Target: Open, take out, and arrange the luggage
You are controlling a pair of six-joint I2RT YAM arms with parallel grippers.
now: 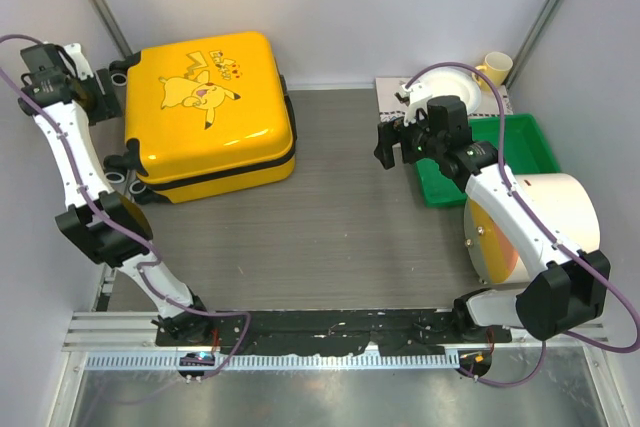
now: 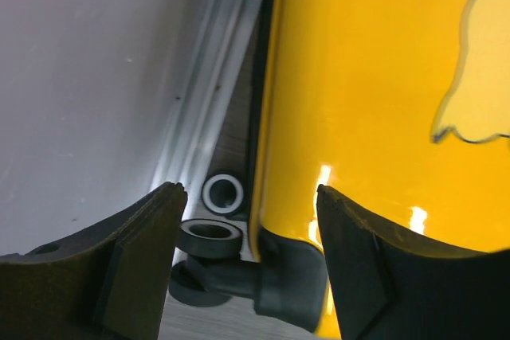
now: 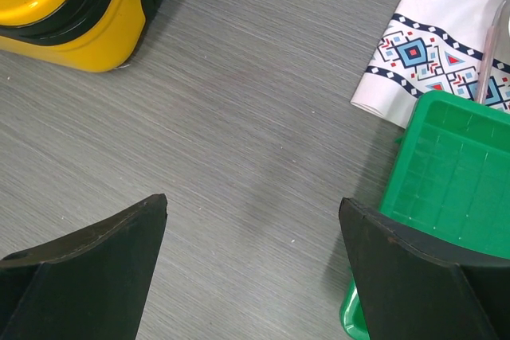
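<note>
Top external view has the luggage (image 1: 208, 117) lying flat in the far left corner of the tabletop (image 1: 350, 237). It is closed, with the cartoon print facing up and the black zipper band running round its sides. Its wheels (image 2: 221, 193) sit on the edge that faces the left wall.

The left claw (image 2: 249, 191) is open and grips nothing. It straddles that wheel-side edge, one finger over the yellow shell and the other over the gap by the wall. Whether either finger touches the shell cannot be told.

The right claw (image 1: 397, 147) is spread wide and empty above bare tabletop near the right edge, just beside the green tray (image 3: 454, 173) and the patterned cloth (image 3: 430, 45). It is well apart from the luggage.

The shell looks stiff and glossy, so a pinch on the broad top face would probably slip. As a small case it is likely light, and a push at one edge could slide it across the tabletop. One claw may have to steady it while the other works.

Better places to take hold are probably the zipper band at the seam, the lid's rim once it is freed, and the dark fitting on the right-hand edge. No zipper pull shows in any view, so it would have to be found first.
</note>
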